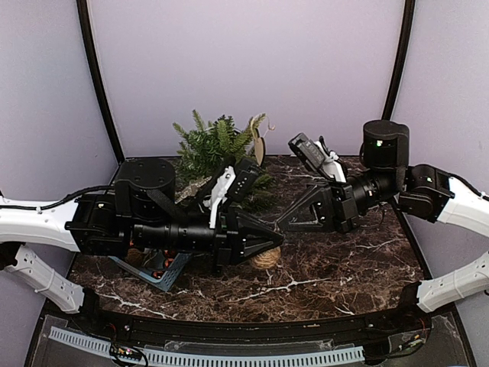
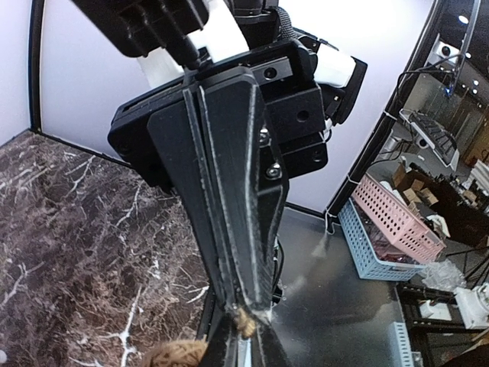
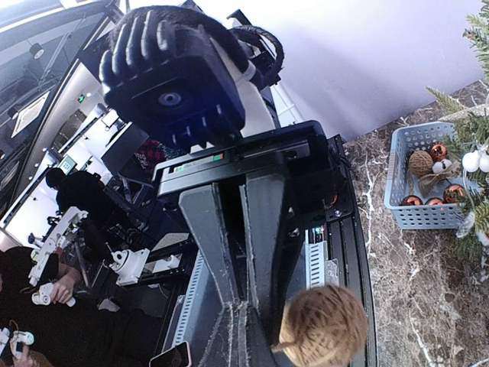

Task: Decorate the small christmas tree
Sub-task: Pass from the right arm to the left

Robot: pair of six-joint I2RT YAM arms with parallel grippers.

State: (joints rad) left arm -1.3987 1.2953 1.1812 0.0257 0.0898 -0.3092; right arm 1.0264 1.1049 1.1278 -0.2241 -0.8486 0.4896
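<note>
The two arms are meeting tip to tip above the middle of the marble table. The left gripper is reaching in from the left with its fingers drawn together into a point, and they are nipping the short cord of a twine ball. The ball is sitting directly below the two tips, though the pictures are not showing whether it is hanging or resting on the marble. The right gripper is coming in from the right with its fingers drawn together only at the tips, the tip touching the same frayed bit of cord; whether it is also gripping that cord cannot be told. The small christmas tree is standing at the back of the table, close to the rear wall and behind the left arm's wrist, with its base hidden. A pale oval ornament is hanging on its right side, and white baubles are showing among its branches. A blue basket is lying under the left arm near the front left, well apart from the grippers, and it is holding copper baubles and another twine ball.
</note>
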